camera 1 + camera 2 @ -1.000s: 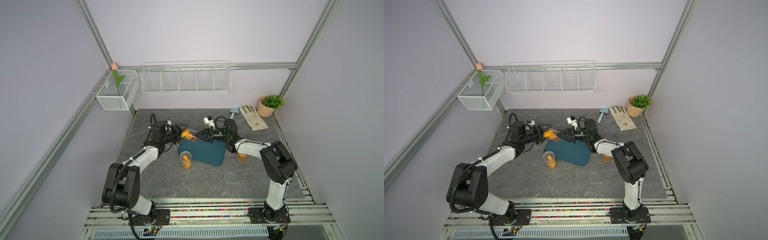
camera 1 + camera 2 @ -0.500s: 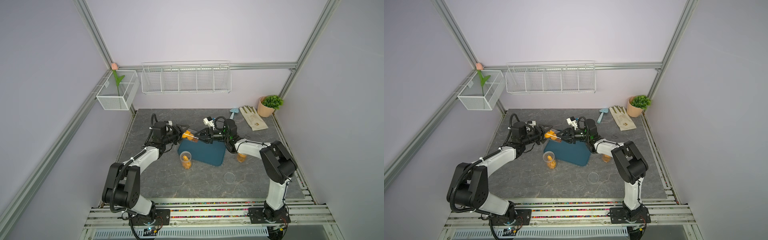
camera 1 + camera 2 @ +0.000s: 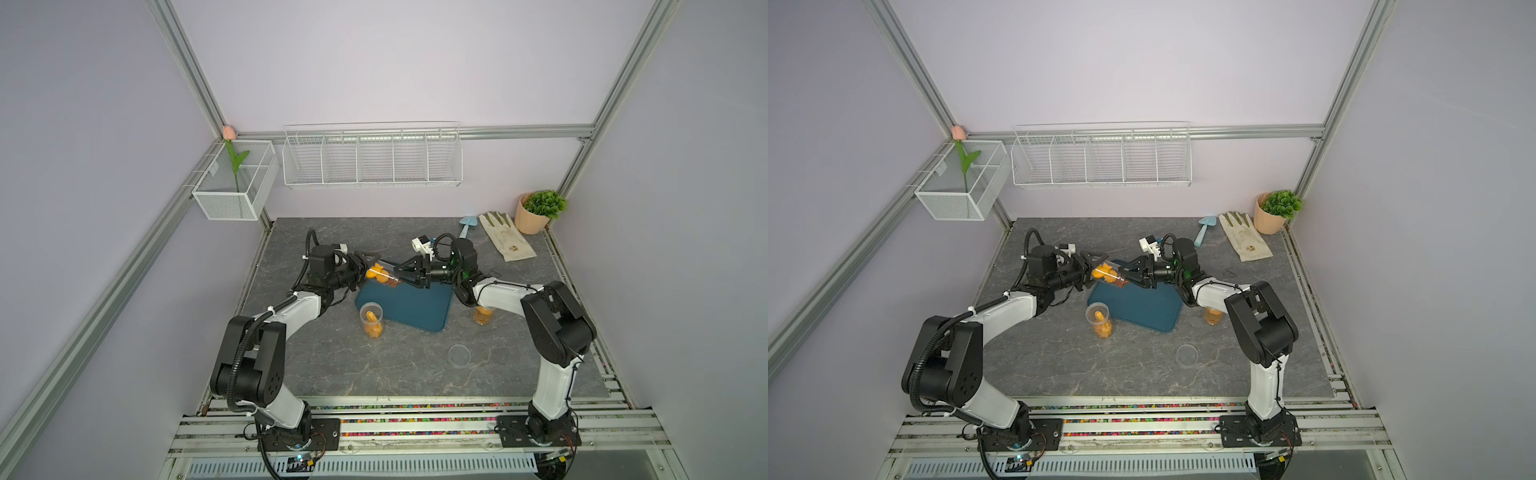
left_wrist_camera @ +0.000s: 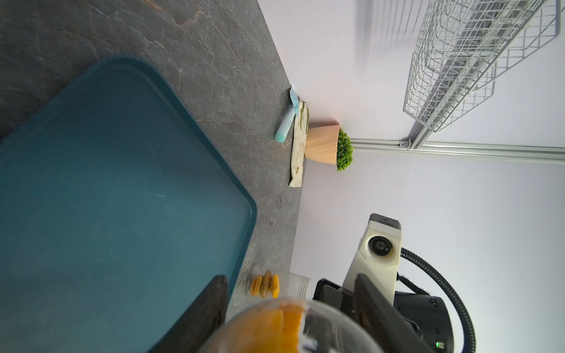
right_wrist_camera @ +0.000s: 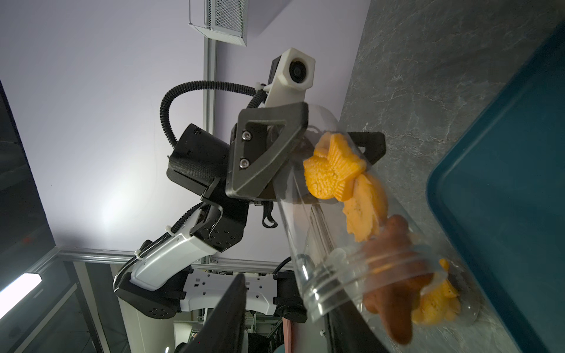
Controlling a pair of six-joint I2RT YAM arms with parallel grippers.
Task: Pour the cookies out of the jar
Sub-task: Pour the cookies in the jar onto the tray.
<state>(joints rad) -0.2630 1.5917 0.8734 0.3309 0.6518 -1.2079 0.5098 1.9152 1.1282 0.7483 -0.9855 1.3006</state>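
Left claw (image 3: 369, 270) gripping the clear plastic jar (image 5: 321, 275), right claw (image 3: 396, 276) parted, we tip orange cookies (image 5: 333, 174) over the teal tray (image 3: 415, 307).

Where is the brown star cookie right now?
In the right wrist view the brown star cookie sits inside the clear jar, at its threaded end beside orange cookies; the left end effector holds that jar over the teal tray's far left corner.

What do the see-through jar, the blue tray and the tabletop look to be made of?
Jar: clear glossy plastic, probably; cookies show through, threaded neck.
Tray: teal plastic, likely; smooth, faintly scratched.
Tabletop: grey stone or stone-look sheet; matt, veined.
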